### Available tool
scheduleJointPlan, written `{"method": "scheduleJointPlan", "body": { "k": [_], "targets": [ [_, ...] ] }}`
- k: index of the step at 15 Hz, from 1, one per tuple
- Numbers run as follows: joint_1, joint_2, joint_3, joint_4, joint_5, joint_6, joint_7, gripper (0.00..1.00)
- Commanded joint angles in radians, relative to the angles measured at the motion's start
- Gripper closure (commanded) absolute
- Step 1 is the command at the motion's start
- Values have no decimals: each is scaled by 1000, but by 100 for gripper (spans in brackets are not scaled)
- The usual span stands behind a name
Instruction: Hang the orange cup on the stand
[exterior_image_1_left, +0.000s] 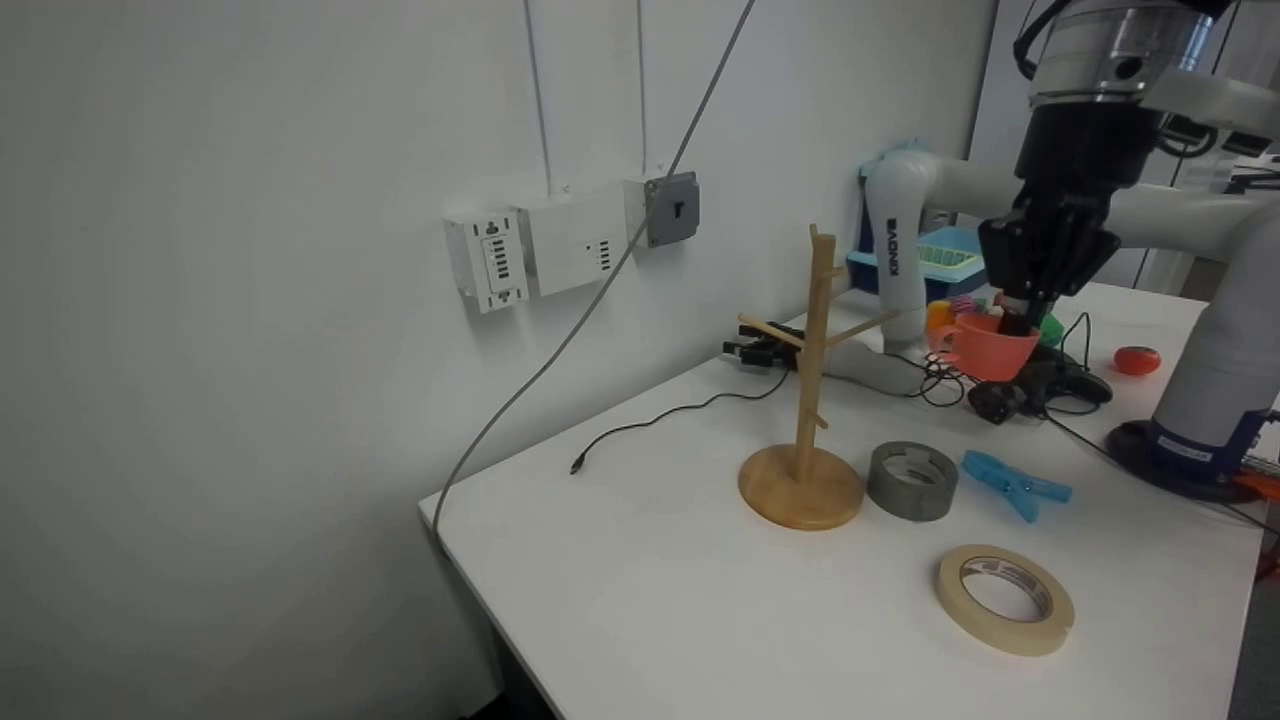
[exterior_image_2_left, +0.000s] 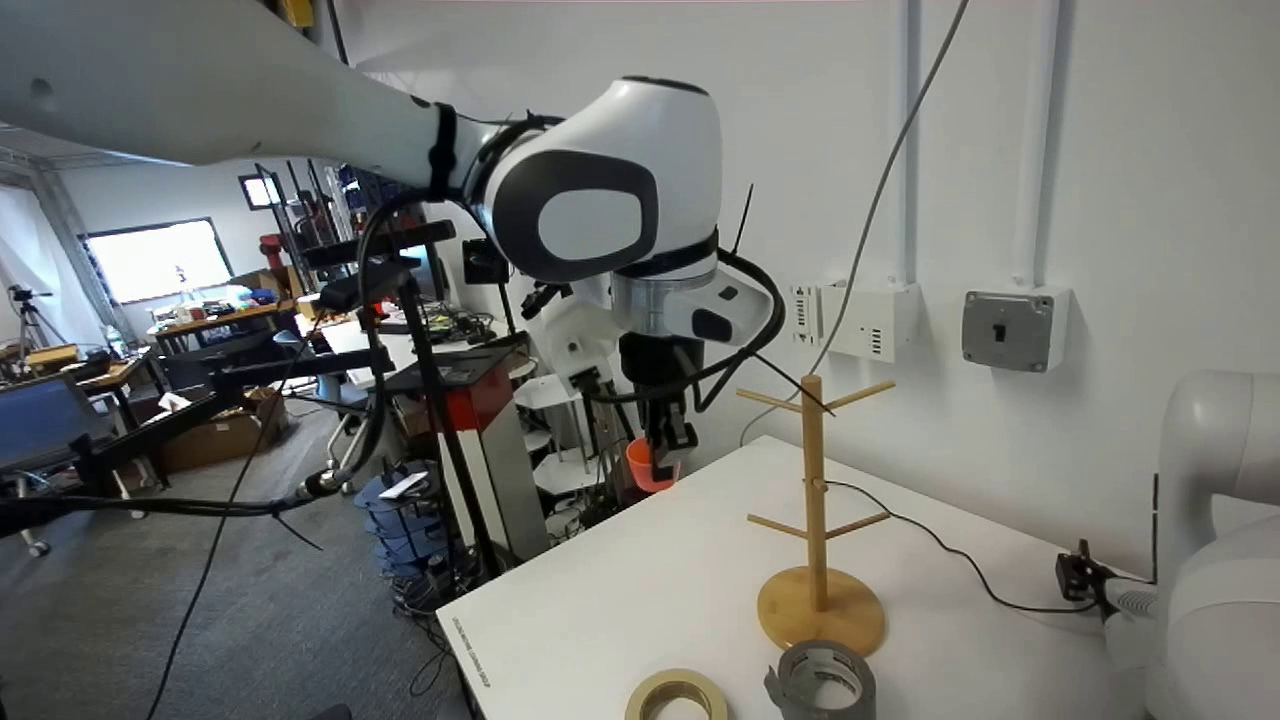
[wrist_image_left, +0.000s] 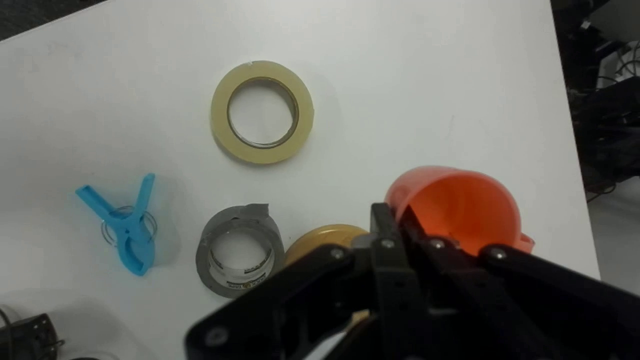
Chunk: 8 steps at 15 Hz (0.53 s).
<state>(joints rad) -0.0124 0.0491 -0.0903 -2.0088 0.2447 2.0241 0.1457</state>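
One cup (wrist_image_left: 465, 206), mouth up and held aloft, is clamped by the gripper (wrist_image_left: 395, 209), its wall pinched between the fingers (wrist_image_left: 384, 225). The wrist view puts the pinch near 9 o'clock of the mouth and the handle (wrist_image_left: 526, 243) near 4. Status: not yet hung. In an exterior view the cup shows at about 9 o'clock of the stand (exterior_image_2_left: 815, 475); their separation in depth cannot be told. Pegs (exterior_image_2_left: 866, 393) there slant up toward about 2 and 10 o'clock, one pair near the top, another lower.

Step in hand, by judgement: bringing the handle to a peg. An upper peg is advised, as likely the less obstructed. Rotate the gripper until the handle's loop squarely faces the peg's tip, then approach tip first, clear of the pole. Thread the loop fully before lowering. With the pinch roughly across from the handle, any bump would probably pivot the cup; advance slowly. Part the fingers only once the peg bears the weight, then retreat toward 12 o'clock. A nudged stand could strike the grey tape (exterior_image_1_left: 910, 504), just beside the base at 3 o'clock.
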Motion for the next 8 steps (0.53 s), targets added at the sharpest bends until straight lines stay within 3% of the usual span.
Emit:
{"method": "scheduleJointPlan", "body": {
  "k": [1, 8],
  "targets": [
    [-25, 40, 9, 110, 27, -99, 29, 99],
    [-28, 136, 14, 251, 97, -117, 78, 99]
  ]
}}
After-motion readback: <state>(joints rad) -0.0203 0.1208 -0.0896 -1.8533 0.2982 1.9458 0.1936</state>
